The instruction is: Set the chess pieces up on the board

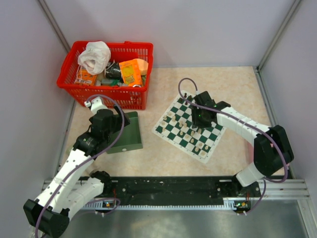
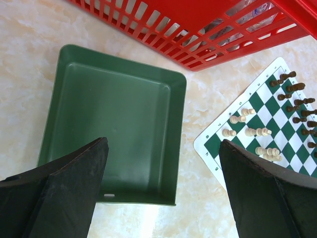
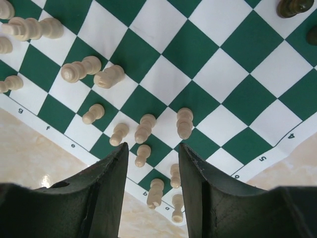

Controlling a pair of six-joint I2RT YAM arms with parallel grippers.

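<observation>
Holding the right gripper point(image 3: 153, 151) parted and clasping nothing, low over cream chess pieces point(image 3: 184, 122) standing along the lettered edge of the board point(image 3: 233, 64). Holding the left gripper point(image 2: 163, 144) spread wide and empty above the green tray point(image 2: 119, 99), near the red basket point(image 2: 208, 34), well apart from the board.
</observation>
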